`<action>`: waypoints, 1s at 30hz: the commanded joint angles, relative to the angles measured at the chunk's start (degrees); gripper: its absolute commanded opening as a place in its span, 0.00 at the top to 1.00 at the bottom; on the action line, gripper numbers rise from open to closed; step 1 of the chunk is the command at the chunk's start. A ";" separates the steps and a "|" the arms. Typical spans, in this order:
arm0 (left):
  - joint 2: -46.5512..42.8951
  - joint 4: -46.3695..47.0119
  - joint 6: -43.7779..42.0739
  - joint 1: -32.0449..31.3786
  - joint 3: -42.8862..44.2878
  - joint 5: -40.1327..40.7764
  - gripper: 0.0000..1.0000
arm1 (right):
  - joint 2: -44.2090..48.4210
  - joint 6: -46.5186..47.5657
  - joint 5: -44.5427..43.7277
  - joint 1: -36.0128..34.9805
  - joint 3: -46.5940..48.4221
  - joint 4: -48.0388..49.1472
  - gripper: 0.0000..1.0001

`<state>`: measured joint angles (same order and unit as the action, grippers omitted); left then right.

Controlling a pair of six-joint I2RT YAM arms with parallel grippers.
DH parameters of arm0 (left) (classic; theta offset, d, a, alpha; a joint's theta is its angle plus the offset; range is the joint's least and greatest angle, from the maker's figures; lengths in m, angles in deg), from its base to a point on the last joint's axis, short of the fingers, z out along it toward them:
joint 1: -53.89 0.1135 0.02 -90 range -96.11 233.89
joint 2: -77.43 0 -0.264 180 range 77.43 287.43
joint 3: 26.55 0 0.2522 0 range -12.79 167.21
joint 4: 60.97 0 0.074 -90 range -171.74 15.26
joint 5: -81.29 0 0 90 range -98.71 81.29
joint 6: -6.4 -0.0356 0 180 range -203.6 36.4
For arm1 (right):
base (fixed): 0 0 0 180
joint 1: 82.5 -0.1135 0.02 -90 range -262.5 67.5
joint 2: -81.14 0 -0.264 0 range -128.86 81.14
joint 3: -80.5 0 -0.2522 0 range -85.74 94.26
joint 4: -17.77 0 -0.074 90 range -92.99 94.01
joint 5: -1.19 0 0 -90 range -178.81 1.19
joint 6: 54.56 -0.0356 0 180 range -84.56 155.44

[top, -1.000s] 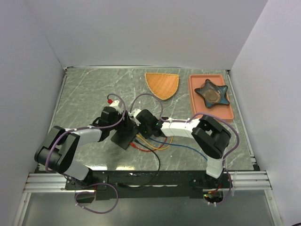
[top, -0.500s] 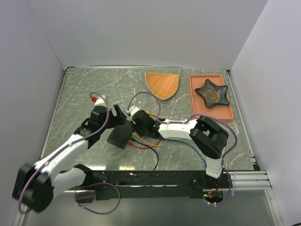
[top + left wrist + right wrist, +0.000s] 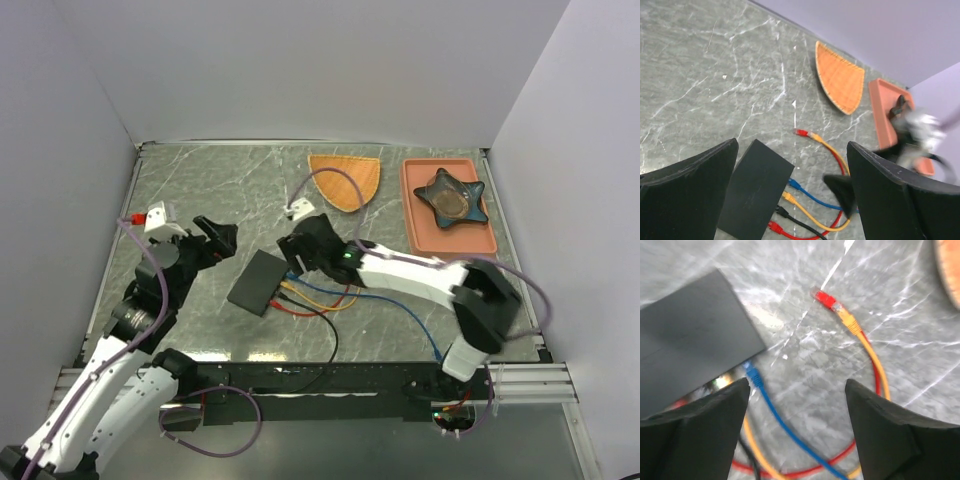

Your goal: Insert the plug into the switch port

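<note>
Top external view showed a black box [image 3: 258, 282] lying flat on the marbled table [image 3: 190, 180], with both arms drawn back from it. The left gripper [image 3: 218, 232] hung beyond the box's left end, clear of it, its fingers spread wide and holding nothing. The right gripper [image 3: 292, 256] hovered just past the box's far right corner, likewise spread and empty; its own camera showed only bare table and cables between the two fingers.

Four cables ran to the long edge of the box that faced the right arm. The blue plug [image 3: 752, 374] sat against that edge near the far corner, with a yellow plug [image 3: 786, 196], a black plug [image 3: 782, 212] and a red plug [image 3: 774, 226] in a row beside it. The sockets on that edge could not be told apart, nor whether the blue plug was fully seated.

Two loose plugs [image 3: 826, 298], one red and one yellow, lay on the table apart from the box, on the right gripper's side.

Farther behind the box lay an orange fan-shaped mat [image 3: 345, 180], and well off to the right stood an orange tray [image 3: 415, 232] holding a dark star-shaped dish [image 3: 452, 197].
</note>
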<state>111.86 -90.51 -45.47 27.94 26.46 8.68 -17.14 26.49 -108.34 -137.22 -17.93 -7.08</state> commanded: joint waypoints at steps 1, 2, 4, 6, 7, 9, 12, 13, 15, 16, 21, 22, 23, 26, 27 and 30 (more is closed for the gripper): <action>-4.10 -0.49 -0.51 0.03 1.45 -0.69 0.04 | 15.81 0.07 2.99 0.14 -6.10 5.99 0.08; -4.72 -0.58 -0.69 0.03 1.71 -0.60 0.04 | 20.28 0.25 3.79 0.05 -8.55 6.78 0.01; -5.86 -0.40 -0.95 0.03 1.97 -0.69 0.04 | 24.34 1.12 5.81 0.05 -11.72 8.45 0.01; -6.22 -0.58 -1.04 0.03 2.41 -0.95 0.04 | 29.27 1.39 6.43 0.14 -13.05 8.19 0.01; -6.57 -0.58 -1.13 0.03 2.42 -1.21 0.04 | 30.68 1.65 6.43 0.14 -13.84 7.67 0.01; -6.84 -0.93 -0.78 0.03 2.77 -0.78 0.04 | 33.85 2.18 6.52 0.05 -14.63 7.14 0.01; -7.01 -0.32 -0.43 0.03 2.24 -0.51 0.04 | 36.84 2.36 5.91 0.05 -15.43 5.73 0.01; -7.27 0.03 -0.51 0.03 2.07 -0.77 0.04 | 37.45 2.27 5.73 0.05 -15.86 5.38 0.01; -7.37 0.83 -0.95 0.03 1.54 -1.83 0.04 | 39.30 2.71 5.47 0.05 -16.57 5.82 0.01; -7.37 1.00 -0.95 0.03 1.45 -2.00 0.04 | 39.83 2.62 5.21 0.14 -16.92 5.82 0.01; -7.10 0.83 -1.48 0.03 1.36 -1.66 0.04 | 42.29 3.06 4.59 0.05 -17.19 5.38 0.01; -7.19 0.92 -1.57 0.03 1.36 -1.65 0.04 | 42.55 2.97 4.41 0.05 -17.10 5.29 0.01; -7.19 0.83 -1.48 0.03 1.27 -1.48 0.04 | 43.25 3.06 4.06 0.05 -17.01 4.94 0.01; -7.45 1.61 -2.18 0.03 0.49 -1.30 0.04 | 45.36 -0.27 -2.07 0.05 -16.40 3.98 0.01; -7.45 2.14 -2.79 0.03 0.05 -2.09 0.04 | 45.89 -1.32 -3.66 0.05 -15.96 1.97 0.01; -6.93 3.38 -3.94 -0.06 -1.01 -1.74 0.04 | 48.88 -1.69 -10.16 0.05 -14.81 -1.20 0.01</action>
<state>105.00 -90.99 -47.04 27.94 26.57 7.63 27.30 27.01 -108.71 -137.24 -35.33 -5.09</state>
